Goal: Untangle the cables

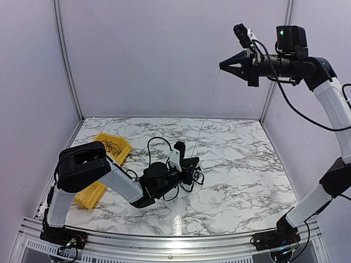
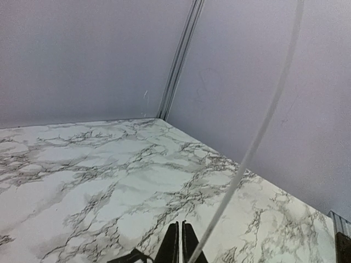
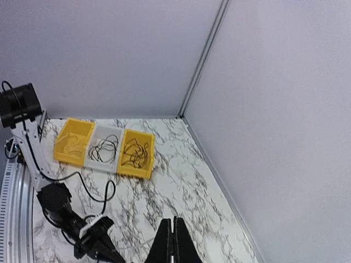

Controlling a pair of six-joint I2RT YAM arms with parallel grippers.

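Item one, the white-and-grey marbled desk [image 1: 247,164]: it carries everything under review. Item two, the right arm [image 1: 334,104]: raised high over the far right corner, its jaws clenched to a point and aimed left. Item three, the left arm [image 1: 118,183]: laid low across the middle of the desk, its jaws pressed together a little above the desk. Its wrist view shows the two fingers closed side by side; they appear to pinch the lower end of the pale strand. Item four, the row of yellow and white plastic trays [image 3: 135,172]: set along the left edge, well apart from the work, each compartment holding loose cable. Item five, the clump of thin black cables [image 1: 190,177]: it lies on the desk below the left jaws, just to their near side. Item six, the thin pale strand [image 1: 211,104]: it runs in a straight, steep line from the left jaws up to the tips of the right jaws, which appear to grip its upper end. Finding: the strand's long axis runs up and to the right. In my judgement the next pull goes along that line, with the left arm, the nearer one, holding the strand's lower end.
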